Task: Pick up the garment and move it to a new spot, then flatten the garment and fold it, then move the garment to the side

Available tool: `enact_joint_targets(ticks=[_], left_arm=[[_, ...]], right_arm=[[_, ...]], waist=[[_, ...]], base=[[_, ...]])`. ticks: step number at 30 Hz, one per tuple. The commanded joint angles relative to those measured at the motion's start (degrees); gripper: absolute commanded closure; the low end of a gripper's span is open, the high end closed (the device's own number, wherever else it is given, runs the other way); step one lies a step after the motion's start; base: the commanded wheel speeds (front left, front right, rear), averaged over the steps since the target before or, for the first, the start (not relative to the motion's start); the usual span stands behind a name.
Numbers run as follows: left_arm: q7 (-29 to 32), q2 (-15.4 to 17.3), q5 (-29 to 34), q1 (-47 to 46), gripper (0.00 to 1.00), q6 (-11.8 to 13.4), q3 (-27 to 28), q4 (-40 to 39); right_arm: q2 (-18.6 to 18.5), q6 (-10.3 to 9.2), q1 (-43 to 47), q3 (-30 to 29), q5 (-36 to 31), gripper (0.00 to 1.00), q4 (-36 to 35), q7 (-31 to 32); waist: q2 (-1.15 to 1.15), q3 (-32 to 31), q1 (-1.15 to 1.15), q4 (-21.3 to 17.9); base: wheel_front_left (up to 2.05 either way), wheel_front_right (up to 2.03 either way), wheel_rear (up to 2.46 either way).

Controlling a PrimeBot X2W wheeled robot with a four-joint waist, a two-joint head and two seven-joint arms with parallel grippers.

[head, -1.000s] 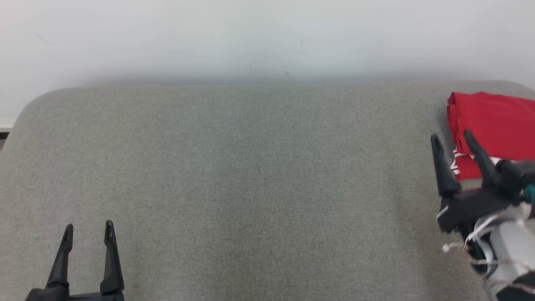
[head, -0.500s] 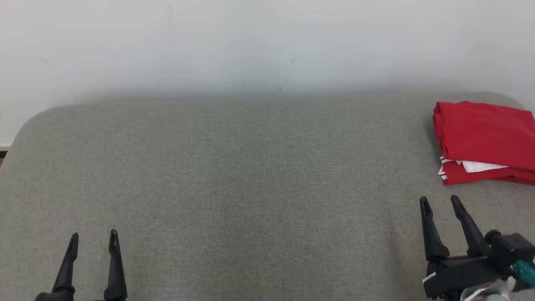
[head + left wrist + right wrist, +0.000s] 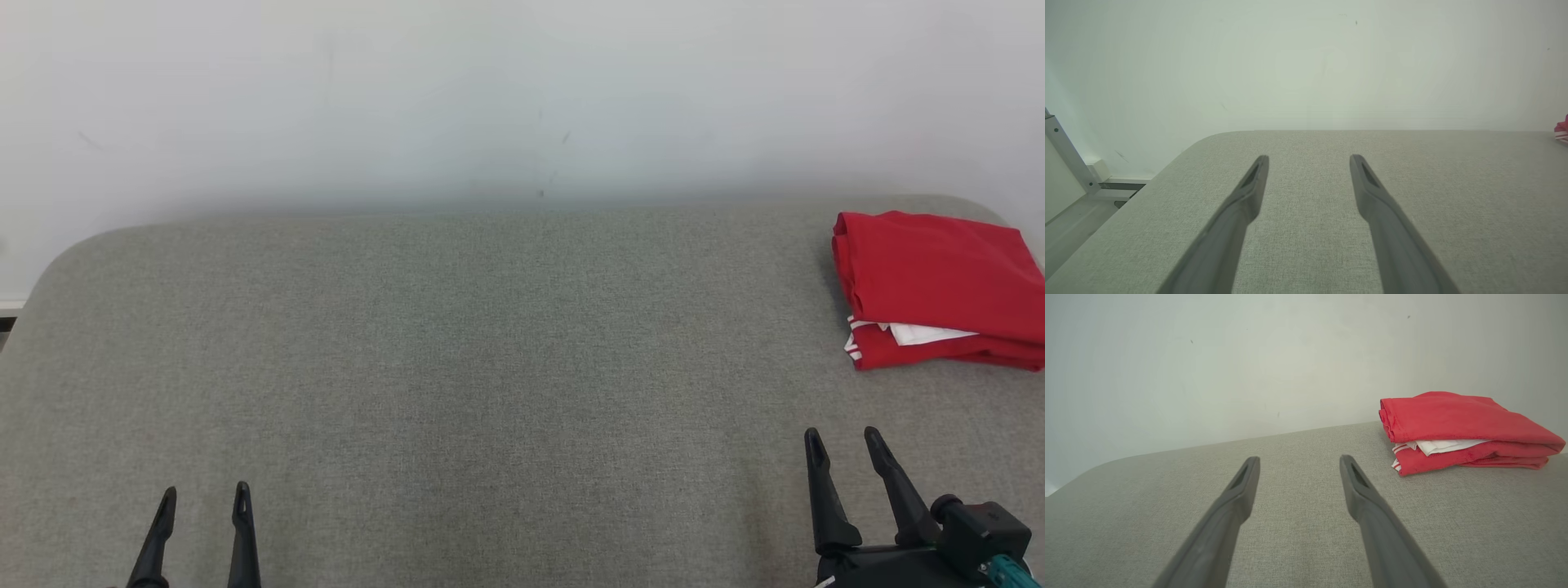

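Arms sit low along the near edge of the surface [image 3: 490,367], one toward each near corner. My left gripper [image 3: 204,490] is by the near left corner and my right gripper [image 3: 841,433] by the near right. Both point at the far edge and the pale wall [image 3: 490,98] behind it. The left pair stands almost straight, while the right pair leans a little to the left. Both grippers are spread wide and hold nothing, with bare cloth showing between the tips in my left wrist view [image 3: 1309,157] and my right wrist view [image 3: 1299,458].

My fingers [image 3: 1367,506] are long, dark and matte. They taper to blunt tips, each with a narrow slot on its inner face. The surface is covered in a fine grey weave, and its far corners are rounded.

The garment [image 3: 931,278] lies at the far right corner, well apart from my right gripper. It is soft red cloth folded into a flat, roughly rectangular stack. A white layer and some red-and-white striped trim peek out of its near side [image 3: 1453,416].

The head view cuts off the garment's right end and most of my left gripper. My left wrist view catches the garment as a red-and-white sliver [image 3: 1562,130] at the frame's edge. I cannot tell how far above the cloth my tips are.
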Motion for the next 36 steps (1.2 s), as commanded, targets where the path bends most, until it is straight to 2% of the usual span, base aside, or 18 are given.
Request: enact_joint_targets(ticks=[1, 5, 6, 11, 27, 36], left_arm=[[-0.17, 0.17, 0.54, 0.58, 0.00, 0.41, 0.14, 0.57], [-0.17, 0.21, 0.88, 0.31, 0.00, 0.65, 0.12, 1.49], [0.00, 0.06, 0.57, -0.02, 1.00, 0.50, 0.07, 1.54], [0.53, -0.69, 0.12, 0.31, 1.00, 0.49, 0.02, 4.33], [5.06, -1.06, -18.02, -1.94, 1.00, 0.28, 0.19, 4.86], [6.90, -1.23, -25.91, -2.81, 1.00, 0.18, 0.15, 5.00]], right_arm=[[0.20, -0.17, 0.53, 0.13, -0.30, 0.00, -0.29, 0.14], [0.23, -0.17, 0.63, 0.15, -0.52, 0.00, -0.53, 0.29], [0.15, 0.00, 0.15, 0.14, -0.08, 1.00, -0.39, 0.28], [0.58, 0.00, 1.39, 0.30, 0.39, 1.00, 2.09, 0.63], [1.62, -0.02, -0.26, -1.68, 15.96, 1.00, 2.23, 4.53], [2.08, -0.02, -0.96, -2.54, 22.72, 1.00, 2.30, 6.21]], waist=[[0.00, -0.02, 0.00, 0.04], [0.00, -0.03, 0.00, 0.18], [0.00, -0.04, 0.00, 0.18], [0.00, -0.04, 0.00, 0.19], [0.00, -0.01, 0.00, 0.27], [0.00, 0.00, 0.00, 0.30]], base=[[0.00, 0.00, 0.00], [0.00, 0.00, 0.00], [0.00, 0.00, 0.00], [0.00, 0.00, 0.00], [0.00, 0.00, 0.00], [0.00, 0.00, 0.00]])
